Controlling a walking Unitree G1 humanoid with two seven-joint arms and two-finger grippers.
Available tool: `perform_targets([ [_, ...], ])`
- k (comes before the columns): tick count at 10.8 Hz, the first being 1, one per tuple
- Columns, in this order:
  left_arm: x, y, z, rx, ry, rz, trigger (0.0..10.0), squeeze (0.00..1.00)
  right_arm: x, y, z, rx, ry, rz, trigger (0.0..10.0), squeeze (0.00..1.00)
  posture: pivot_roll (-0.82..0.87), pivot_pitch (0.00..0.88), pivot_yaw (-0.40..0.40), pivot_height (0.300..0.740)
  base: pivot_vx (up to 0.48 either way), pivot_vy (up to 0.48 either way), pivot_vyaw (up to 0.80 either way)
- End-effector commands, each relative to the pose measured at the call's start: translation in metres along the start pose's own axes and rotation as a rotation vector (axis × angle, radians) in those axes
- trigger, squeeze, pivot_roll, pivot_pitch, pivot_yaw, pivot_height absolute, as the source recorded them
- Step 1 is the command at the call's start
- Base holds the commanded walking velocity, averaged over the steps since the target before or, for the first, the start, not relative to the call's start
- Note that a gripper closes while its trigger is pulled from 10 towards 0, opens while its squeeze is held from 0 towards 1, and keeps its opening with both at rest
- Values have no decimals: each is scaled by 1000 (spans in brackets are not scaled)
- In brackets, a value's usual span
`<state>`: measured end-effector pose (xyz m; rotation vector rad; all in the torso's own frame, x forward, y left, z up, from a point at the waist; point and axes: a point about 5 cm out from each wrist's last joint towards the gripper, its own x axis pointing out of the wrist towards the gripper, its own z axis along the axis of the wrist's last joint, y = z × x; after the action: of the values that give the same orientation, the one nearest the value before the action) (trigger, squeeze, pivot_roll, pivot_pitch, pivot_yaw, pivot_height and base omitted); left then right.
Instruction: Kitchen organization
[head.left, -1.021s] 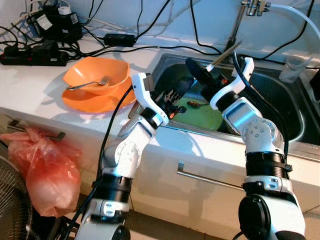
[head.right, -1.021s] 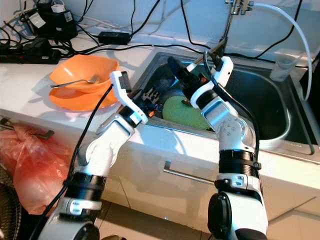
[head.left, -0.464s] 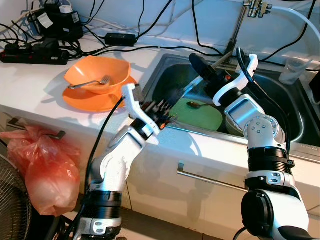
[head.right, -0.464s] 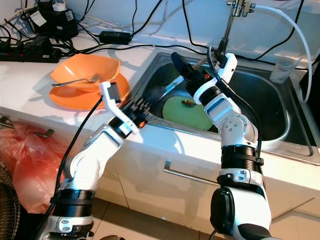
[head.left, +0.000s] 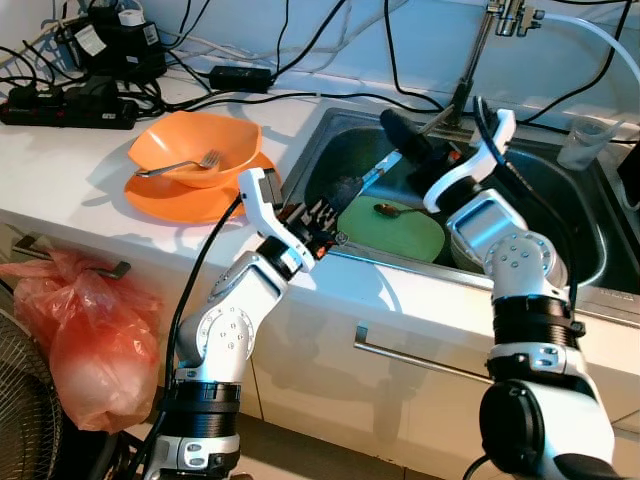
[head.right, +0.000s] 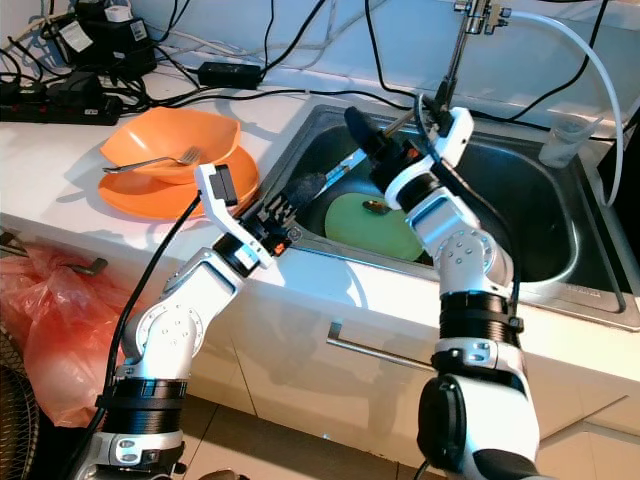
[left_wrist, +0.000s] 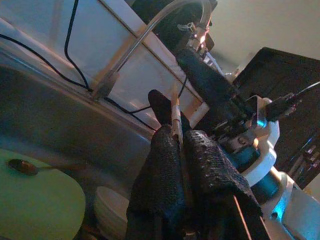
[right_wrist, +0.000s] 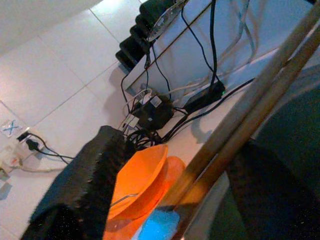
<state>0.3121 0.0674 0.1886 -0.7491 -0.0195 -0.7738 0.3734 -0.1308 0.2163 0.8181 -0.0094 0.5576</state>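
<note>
Both tools over sink (head.left: 560, 215): left tool (head.left: 322, 210) and right tool (head.left: 405, 140) each clamp one end of chopsticks (head.left: 372, 175), probably a handover. Green plate (head.left: 405, 232) and spoon (head.left: 388, 209) remain in sink.

My view holds one orange bowl (head.left: 193, 148), one orange plate (head.left: 165, 200), one fork (head.left: 180, 166), one green plate (head.left: 395, 226), one spoon (head.left: 390, 209), two chopsticks (head.right: 336, 173), one plastic cup (head.left: 583, 139).

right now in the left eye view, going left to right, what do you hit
red plastic bag → orange bowl → left gripper → green plate → right gripper → clear cup
</note>
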Motion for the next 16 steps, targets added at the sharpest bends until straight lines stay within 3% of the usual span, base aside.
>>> perform_targets([
  [1, 5, -4, 4, 9, -4, -18, 0, 0, -2, 3, -1, 1, 7, 18, 0, 0, -11, 0, -40, 740, 0, 0, 0],
  [16, 7, -6, -3, -6, 39, -47, 0, 0, -9, -4, -7, 20, 12, -23, 0, 0, -20, 0, -35, 740, 0, 0, 0],
])
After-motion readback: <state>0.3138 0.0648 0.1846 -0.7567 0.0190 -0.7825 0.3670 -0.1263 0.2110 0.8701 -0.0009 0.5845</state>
